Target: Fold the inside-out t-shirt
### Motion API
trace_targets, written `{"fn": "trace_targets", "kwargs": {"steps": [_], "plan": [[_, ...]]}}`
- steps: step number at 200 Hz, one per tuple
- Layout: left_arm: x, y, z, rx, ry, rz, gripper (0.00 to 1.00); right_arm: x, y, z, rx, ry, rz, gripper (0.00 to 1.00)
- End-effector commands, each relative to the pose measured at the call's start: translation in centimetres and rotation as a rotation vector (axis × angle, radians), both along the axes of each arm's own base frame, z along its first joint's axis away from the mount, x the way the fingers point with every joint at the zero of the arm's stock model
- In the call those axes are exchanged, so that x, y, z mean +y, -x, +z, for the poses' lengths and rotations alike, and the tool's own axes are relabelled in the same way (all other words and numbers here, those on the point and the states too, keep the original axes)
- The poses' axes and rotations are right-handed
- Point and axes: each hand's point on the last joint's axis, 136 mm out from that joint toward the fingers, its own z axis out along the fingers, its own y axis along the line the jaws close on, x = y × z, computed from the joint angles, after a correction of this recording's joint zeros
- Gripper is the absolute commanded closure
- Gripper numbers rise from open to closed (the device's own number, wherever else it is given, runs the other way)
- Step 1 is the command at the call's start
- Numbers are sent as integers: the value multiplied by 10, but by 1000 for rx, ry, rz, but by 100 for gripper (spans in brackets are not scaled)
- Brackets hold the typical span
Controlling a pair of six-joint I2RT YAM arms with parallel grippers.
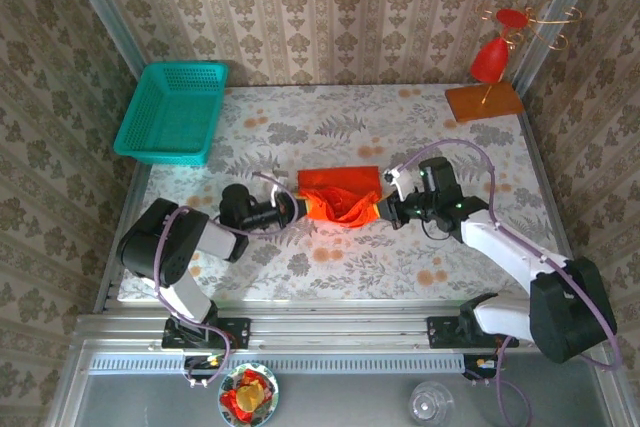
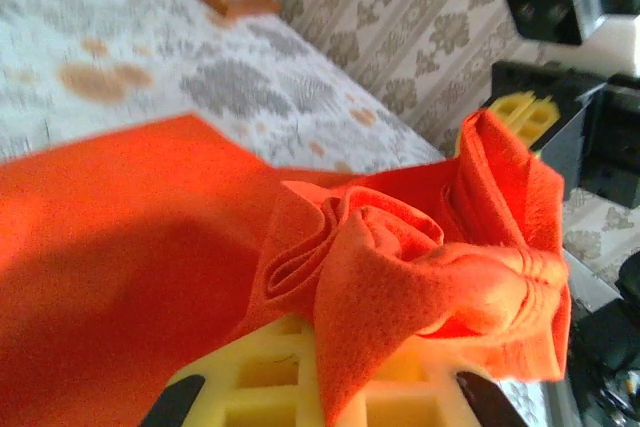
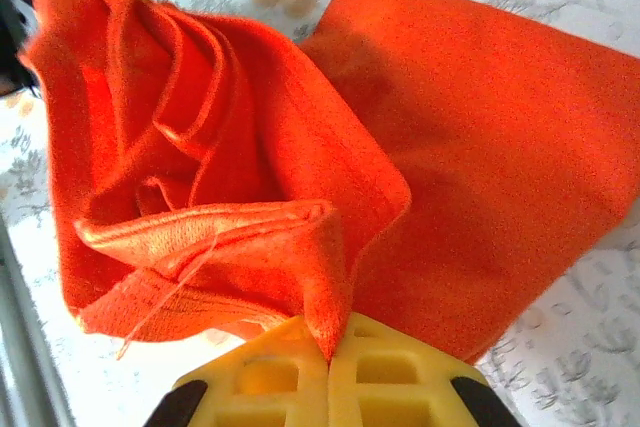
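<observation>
Cloth of the orange t-shirt (image 1: 340, 194) is bunching up along its near edge, where the left fingers (image 1: 290, 209) are clamping its left end and the right fingers (image 1: 384, 210) are clamping its right end. They are probably raising that edge to fold it over the flat part lying on the table (image 1: 300, 132). Nothing readable is showing on the cloth. Beyond the t-shirt, a teal basket (image 1: 172, 112) is sitting far left and a red ornament (image 1: 491, 59) far right.
</observation>
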Motion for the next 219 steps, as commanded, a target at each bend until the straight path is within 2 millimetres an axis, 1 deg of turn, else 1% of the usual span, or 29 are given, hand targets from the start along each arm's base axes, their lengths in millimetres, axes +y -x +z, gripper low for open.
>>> {"fn": "trace_targets", "kwargs": {"steps": [1, 13, 34, 52, 64, 88, 106, 124, 126, 128, 136, 142, 143, 154, 162, 183, 190, 201, 219], "plan": [[-1, 13, 3, 26, 19, 34, 100, -1, 18, -10, 68, 42, -11, 100], [-2, 22, -3, 68, 13, 31, 100, 3, 25, -14, 93, 46, -4, 100], [0, 33, -19, 133, -24, 46, 100, 16, 33, -7, 76, 18, 38, 100], [3, 31, -23, 160, -40, 73, 100, 20, 32, -5, 111, 13, 48, 100], [3, 25, -20, 162, -47, 80, 100, 15, 24, -10, 124, 51, 12, 100], [2, 6, -10, 148, -89, 106, 100, 7, 4, -15, 164, 85, -70, 100], [3, -8, 2, 133, -142, 117, 100, 4, -11, -10, 209, 76, -125, 100], [7, -15, 16, 95, -199, 116, 100, -5, -27, -6, 243, 69, -199, 100], [9, -19, 16, 88, -209, 131, 100, -7, -29, -5, 243, 65, -208, 100], [11, -22, 17, 83, -218, 143, 100, -8, -31, -11, 264, 72, -216, 100], [14, -28, 19, 75, -241, 155, 100, -12, -37, -15, 293, 69, -252, 100], [13, -29, 20, 71, -251, 149, 100, -16, -43, -17, 310, 62, -276, 100], [17, -33, 21, 72, -251, 161, 100, -16, -43, -17, 315, 62, -279, 100], [25, -48, 20, 95, -257, 183, 100, -20, -51, -22, 360, 56, -313, 100], [25, -52, 21, 118, -243, 157, 100, -22, -57, -25, 390, 58, -335, 100], [28, -76, 19, 155, -234, 168, 100, -26, -73, -33, 450, 54, -390, 100], [28, -83, 19, 159, -230, 170, 100, -26, -79, -34, 463, 44, -401, 100], [29, -94, 13, 185, -226, 182, 100, -25, -87, -34, 476, 37, -410, 100], [30, -107, 7, 240, -206, 189, 100, -22, -93, -31, 477, 35, -406, 100]]}}
